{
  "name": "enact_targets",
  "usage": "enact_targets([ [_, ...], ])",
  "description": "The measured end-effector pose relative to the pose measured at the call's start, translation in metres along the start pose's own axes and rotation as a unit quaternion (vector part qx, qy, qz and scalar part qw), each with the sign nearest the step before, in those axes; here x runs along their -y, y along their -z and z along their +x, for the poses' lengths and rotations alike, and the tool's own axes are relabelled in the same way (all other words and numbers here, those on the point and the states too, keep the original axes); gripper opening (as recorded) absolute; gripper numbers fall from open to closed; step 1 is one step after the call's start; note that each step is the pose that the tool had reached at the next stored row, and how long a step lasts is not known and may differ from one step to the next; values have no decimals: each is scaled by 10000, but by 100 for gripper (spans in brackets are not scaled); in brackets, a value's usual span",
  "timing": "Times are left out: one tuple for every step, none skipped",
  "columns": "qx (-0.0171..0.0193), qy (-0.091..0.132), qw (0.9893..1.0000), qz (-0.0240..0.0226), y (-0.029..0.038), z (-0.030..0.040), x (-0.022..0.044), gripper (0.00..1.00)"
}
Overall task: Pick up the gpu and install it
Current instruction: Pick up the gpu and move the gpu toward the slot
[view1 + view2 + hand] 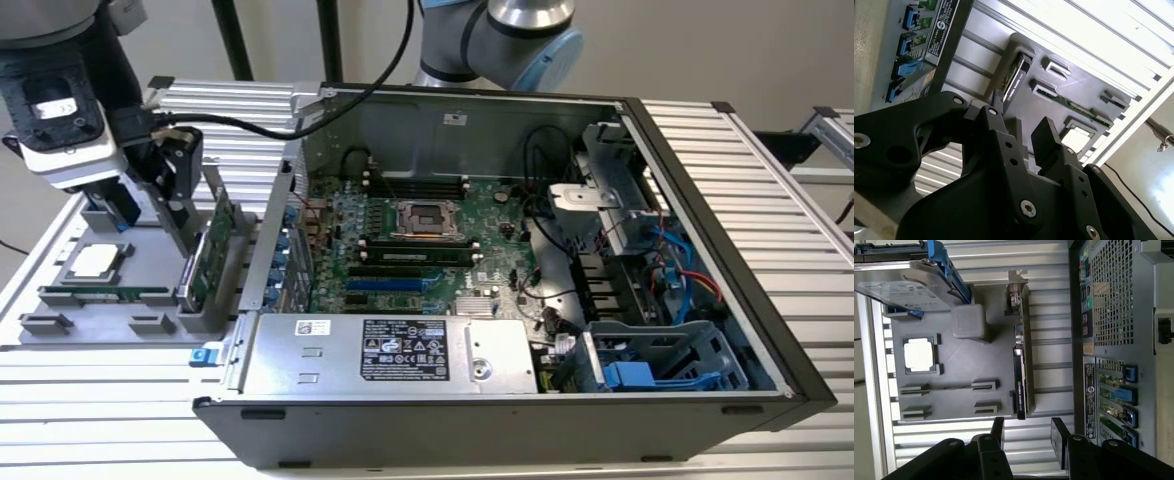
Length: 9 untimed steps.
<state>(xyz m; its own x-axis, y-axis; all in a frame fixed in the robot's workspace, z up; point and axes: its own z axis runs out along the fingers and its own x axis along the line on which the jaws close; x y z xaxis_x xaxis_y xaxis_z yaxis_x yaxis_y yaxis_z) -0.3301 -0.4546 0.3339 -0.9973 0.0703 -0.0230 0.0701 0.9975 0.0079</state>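
gpu [1021, 365] stands on edge in a slot of the grey tray [954, 390], at 9 o'clock of the open computer case [467, 430] in the exterior view, not yet gripped. The gripper [1027, 427] hangs near the card's end, fingers apart with nothing between them, roughly in line with its thin upper edge. Risk, as I judge it: a small sideways offset would land one finger on that edge instead of astride it, tipping or jamming the card in its slot.

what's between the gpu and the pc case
In the first wrist view, bare ribbed metal tabletop separates the green-and-black gpu card from the black pc case.
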Motion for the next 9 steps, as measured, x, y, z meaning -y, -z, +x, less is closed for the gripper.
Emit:
enact_targets([
  [1, 0, 10000, 0, -7, 0, 0, 100],
  [1, 0, 10000, 1, -14, 0, 0, 100],
  [0, 0, 10000, 3, -21, 1, 0, 100],
  [1, 0, 10000, 4, -28, 1, 0, 100],
  [1, 0, 10000, 5, -36, 1, 0, 100],
  [1, 0, 10000, 6, -44, 1, 0, 100],
  [1, 0, 10000, 7, -51, 1, 0, 100],
  [1, 0, 10000, 8, -58, 1, 0, 100],
  [1, 0, 10000, 9, -66, 2, 0, 100],
])
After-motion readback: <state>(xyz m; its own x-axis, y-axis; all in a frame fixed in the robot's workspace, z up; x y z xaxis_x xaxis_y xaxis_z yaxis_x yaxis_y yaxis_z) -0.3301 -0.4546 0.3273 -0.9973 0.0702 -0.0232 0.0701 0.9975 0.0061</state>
